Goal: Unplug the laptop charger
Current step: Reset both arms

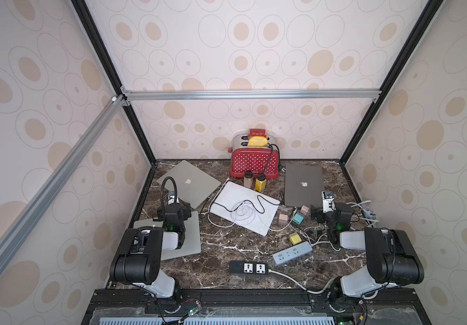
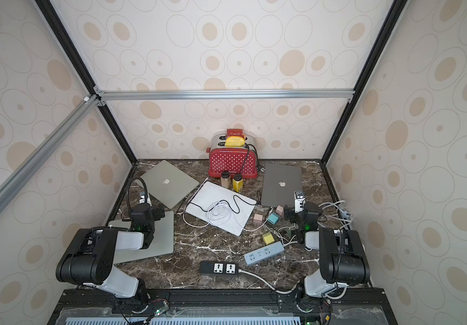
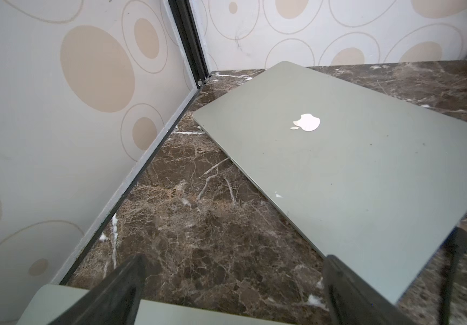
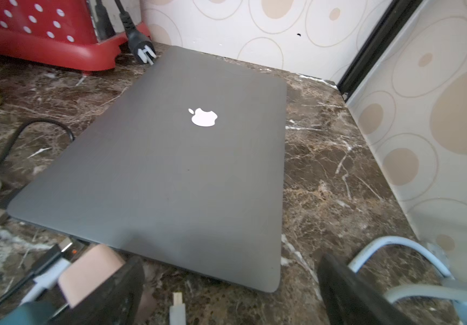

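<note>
Both my left claw (image 3: 235, 260) and my right claw (image 4: 231, 261) hang wide and empty, nothing gripped yet, while the charger cord (image 1: 242, 213) lies coiled on the white laptop (image 1: 235, 191) at mid-frame.

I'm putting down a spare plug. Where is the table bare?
Bare marble between the near silver laptop and the blue power strip, and left of the black power strip. Crowded: cube chargers and cables near the dark laptop.
</note>
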